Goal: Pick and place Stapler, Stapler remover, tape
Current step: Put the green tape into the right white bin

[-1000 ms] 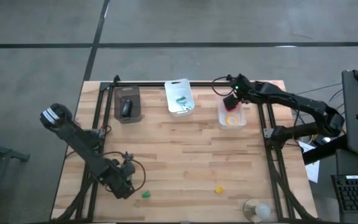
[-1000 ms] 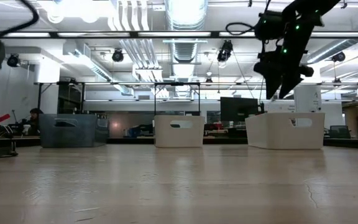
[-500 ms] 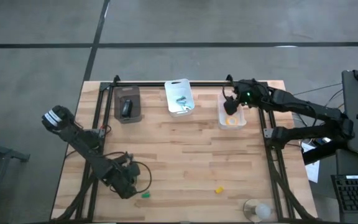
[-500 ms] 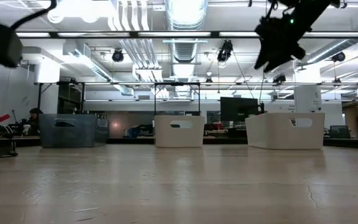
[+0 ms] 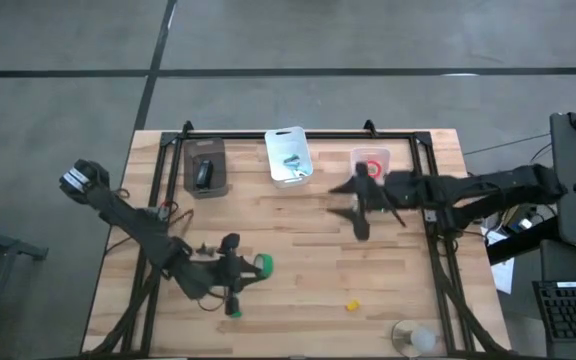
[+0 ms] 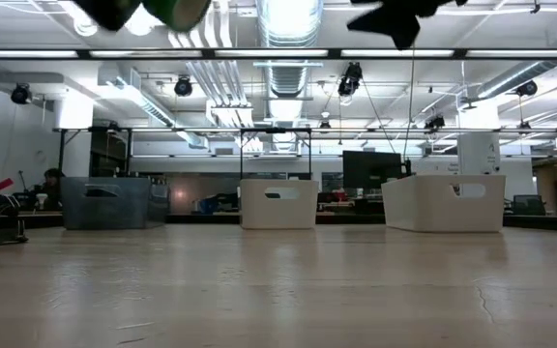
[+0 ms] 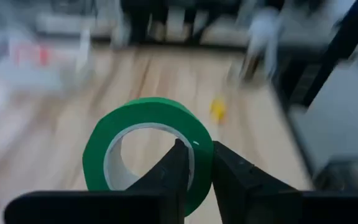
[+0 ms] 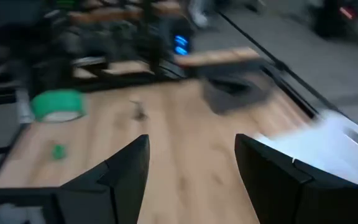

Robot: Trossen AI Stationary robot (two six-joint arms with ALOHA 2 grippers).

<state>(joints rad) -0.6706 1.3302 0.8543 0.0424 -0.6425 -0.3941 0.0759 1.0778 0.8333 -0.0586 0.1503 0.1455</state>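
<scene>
High view | left gripper clenches one green tape | right gripper released | three bins

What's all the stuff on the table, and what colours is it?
green tape roll: one, green, held above the table
red tape roll: one seen, red, in the clear bin
clear bin: one, see-through, back right
white bin: one, white, back middle, bluish bits inside
dark bin: one, dark, back left, black thing inside
small yellow piece: one, yellow, front
small green piece: one, green, front
table: one, light wood
left gripper: pinching the green roll's wall
right gripper: open, empty, near the clear bin
</scene>
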